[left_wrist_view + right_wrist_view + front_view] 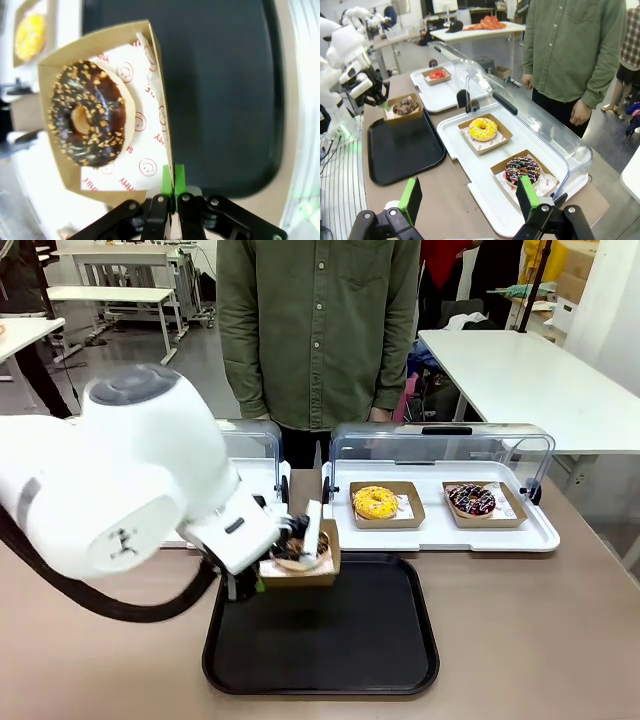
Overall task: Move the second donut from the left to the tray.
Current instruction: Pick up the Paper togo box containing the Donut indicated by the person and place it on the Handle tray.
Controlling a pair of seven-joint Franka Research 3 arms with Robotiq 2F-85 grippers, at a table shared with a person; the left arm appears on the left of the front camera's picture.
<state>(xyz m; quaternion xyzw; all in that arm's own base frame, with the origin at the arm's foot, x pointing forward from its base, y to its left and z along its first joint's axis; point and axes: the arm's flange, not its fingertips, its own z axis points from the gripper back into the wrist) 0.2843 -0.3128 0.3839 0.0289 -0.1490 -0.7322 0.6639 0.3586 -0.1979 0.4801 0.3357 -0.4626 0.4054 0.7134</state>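
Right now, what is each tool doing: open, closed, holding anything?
Left tool: closed on the rim of the chocolate donut's cardboard holder, over the black tray.
Right tool: open, holding nothing.

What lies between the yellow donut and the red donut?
In the right wrist view, the raised clear lid and the edges of both white display trays lie between the yellow donut and red donut.

Dark-glazed donut (90, 114), yellowish sprinkles; brown holder (100, 45); black tray (330, 640); white paper, red print (145, 120).
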